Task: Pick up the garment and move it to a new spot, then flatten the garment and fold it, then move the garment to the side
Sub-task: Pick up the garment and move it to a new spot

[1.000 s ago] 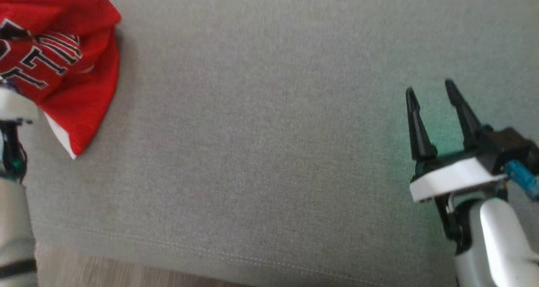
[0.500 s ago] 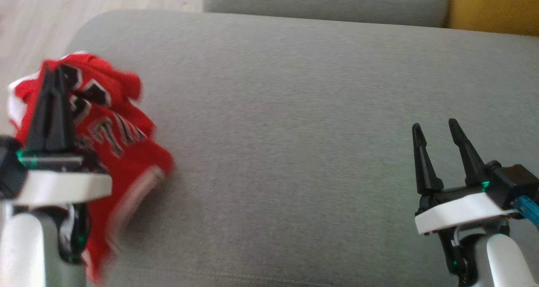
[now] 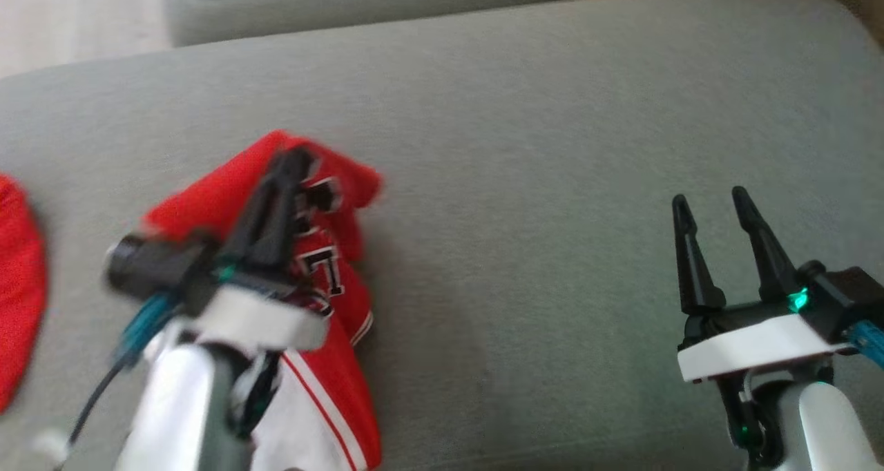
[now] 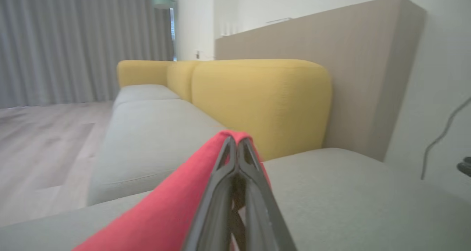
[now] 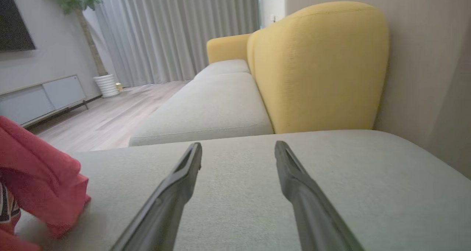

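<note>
The garment (image 3: 207, 198) is a red jersey with white trim and black-and-white lettering, bunched on the grey sofa seat (image 3: 525, 181). My left gripper (image 3: 295, 161) is shut on a raised fold of it, fingers pointing up and to the right. In the left wrist view the closed fingertips (image 4: 235, 143) pinch the red cloth (image 4: 173, 210), which drapes down to the left. My right gripper (image 3: 711, 198) stands open over bare cushion well to the right, nothing between its fingers. The right wrist view shows the right gripper (image 5: 238, 145) wide apart, with the garment (image 5: 36, 170) at its left edge.
A further patch of red cloth (image 3: 17, 284) lies at the left edge of the head view. A yellow backrest (image 5: 316, 67) rises behind the seat, with a second grey seat (image 5: 213, 107) beyond. Wood floor (image 4: 40, 133) and a low cabinet (image 5: 40, 96) lie to the left.
The head camera has shifted. My left gripper has carried the garment from the seat's left end toward its middle, still shut on it. The right gripper stays open but has risen and turned a little.
</note>
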Motion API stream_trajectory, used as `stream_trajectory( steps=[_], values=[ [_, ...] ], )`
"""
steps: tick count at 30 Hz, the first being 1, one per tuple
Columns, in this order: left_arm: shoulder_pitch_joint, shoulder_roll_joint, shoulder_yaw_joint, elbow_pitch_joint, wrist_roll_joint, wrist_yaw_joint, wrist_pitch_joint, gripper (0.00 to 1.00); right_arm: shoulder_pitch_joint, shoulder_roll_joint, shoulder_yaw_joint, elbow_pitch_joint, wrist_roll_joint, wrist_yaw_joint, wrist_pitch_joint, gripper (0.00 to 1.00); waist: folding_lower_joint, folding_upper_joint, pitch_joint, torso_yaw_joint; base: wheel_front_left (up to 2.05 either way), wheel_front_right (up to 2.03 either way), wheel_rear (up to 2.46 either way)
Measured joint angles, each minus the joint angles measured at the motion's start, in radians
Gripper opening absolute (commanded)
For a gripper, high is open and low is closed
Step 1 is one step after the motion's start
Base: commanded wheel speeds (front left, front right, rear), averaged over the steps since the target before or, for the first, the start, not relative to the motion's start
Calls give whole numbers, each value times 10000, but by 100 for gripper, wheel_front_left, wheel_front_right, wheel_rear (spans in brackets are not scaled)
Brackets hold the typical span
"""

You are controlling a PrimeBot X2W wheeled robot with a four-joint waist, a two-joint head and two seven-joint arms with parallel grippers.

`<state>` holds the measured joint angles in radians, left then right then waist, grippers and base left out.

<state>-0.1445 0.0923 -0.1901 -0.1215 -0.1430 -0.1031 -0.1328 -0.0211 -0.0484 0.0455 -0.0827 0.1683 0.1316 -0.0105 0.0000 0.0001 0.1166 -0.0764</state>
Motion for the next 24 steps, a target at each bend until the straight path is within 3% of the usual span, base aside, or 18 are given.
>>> stream_trajectory(
  steps=[12,20,21,22,24],
  values=[
    [-4048,-378,-2602,3781,-98,-211,-523,0,-528,4,128,314,568,0,-585,100,0,0,1425,-1629,0,0,0],
    [-4618,-399,-4497,6594,-913,-215,-548,0,-964,6,399,782,713,-2,-968,100,0,0,2221,-2174,0,0,0],
    [-4618,-399,-4767,6811,-1141,-215,-550,31,-977,6,397,849,713,0,-968,100,0,-1,2226,-2185,0,0,0],
    [-4621,-397,-5033,6959,-1315,-215,-560,100,-975,6,385,918,713,0,-970,100,0,0,2206,-2171,0,0,0],
    [-4628,-362,-5588,7078,-1808,-215,-683,100,-974,8,380,1026,711,0,-970,100,0,0,2091,-2107,0,0,0]
  ],
)
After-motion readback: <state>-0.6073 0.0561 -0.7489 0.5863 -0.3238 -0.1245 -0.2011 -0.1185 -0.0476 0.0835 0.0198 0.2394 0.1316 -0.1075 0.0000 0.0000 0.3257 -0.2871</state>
